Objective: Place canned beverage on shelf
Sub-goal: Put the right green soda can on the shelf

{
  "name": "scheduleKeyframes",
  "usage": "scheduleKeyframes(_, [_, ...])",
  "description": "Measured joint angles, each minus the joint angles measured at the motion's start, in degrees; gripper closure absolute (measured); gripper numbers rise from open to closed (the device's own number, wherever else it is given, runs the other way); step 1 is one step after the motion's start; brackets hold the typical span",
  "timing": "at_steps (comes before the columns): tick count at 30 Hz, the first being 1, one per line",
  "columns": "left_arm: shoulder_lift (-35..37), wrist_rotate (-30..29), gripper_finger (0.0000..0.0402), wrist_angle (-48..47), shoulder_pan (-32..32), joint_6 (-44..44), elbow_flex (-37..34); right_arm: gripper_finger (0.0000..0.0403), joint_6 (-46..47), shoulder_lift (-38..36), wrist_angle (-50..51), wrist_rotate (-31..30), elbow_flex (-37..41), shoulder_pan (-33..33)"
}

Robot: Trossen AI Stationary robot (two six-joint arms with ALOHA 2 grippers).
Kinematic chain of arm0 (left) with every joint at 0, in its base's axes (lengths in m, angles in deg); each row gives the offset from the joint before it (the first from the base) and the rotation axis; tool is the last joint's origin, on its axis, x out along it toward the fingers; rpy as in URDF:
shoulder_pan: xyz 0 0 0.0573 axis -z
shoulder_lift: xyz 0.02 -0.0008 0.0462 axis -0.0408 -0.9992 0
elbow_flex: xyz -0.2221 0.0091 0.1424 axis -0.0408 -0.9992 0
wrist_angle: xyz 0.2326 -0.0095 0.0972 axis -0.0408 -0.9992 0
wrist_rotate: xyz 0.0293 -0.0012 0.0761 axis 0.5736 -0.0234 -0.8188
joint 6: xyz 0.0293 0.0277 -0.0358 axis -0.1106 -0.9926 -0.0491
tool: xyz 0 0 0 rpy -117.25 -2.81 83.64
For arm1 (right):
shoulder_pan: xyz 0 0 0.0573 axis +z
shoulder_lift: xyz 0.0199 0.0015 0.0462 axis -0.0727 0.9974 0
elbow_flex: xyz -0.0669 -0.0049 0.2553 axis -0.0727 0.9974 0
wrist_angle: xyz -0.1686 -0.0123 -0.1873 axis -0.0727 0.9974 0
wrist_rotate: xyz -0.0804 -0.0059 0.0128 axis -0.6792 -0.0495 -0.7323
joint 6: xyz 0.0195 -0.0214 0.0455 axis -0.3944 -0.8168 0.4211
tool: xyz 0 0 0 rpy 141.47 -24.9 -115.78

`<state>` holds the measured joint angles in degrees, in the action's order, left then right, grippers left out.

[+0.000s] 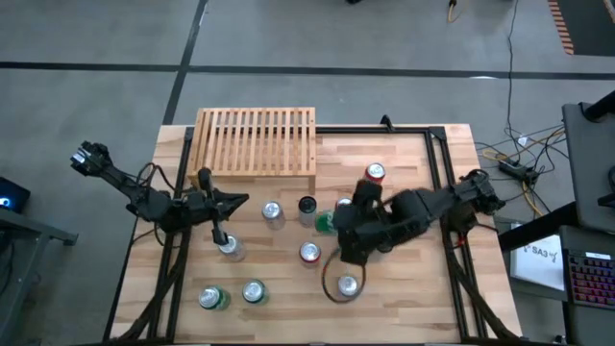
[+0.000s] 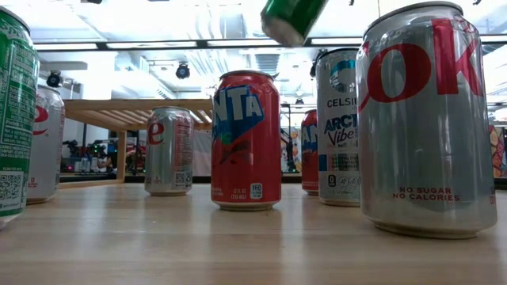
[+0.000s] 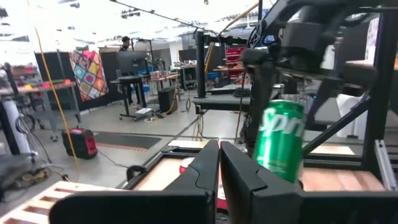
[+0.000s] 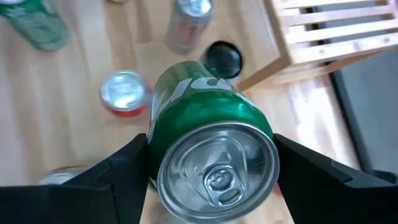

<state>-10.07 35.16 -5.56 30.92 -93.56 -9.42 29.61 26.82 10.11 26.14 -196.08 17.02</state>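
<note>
Shelf (image 1: 256, 141) shows clearly; right pincer (image 4: 208, 162) hides green can (image 4: 205, 118).

Grey floor (image 1: 96, 38), patterned quilt (image 3: 87, 68), ceiling lights (image 2: 158, 45)

Right gripper (image 4: 211, 168) raised mid-table, fingers spread, gripping; left gripper (image 1: 240, 201) idle at left, fingers together.
</note>
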Motion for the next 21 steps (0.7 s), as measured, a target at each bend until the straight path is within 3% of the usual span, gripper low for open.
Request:
scheduleKeyframes(16, [0.49, -0.04, 0.0401, -0.98, -0.01, -1.77, 0.00, 0.0127, -19.10, -0.33, -6.66, 1.43, -0.06, -16.21])
scheduleKeyframes(21, [0.45, -0.07, 0.0401, -0.74, -0.01, -1.32, 0.00, 0.0127, -27.06, 0.01, -7.67, 1.90, -3.61, -20.77])
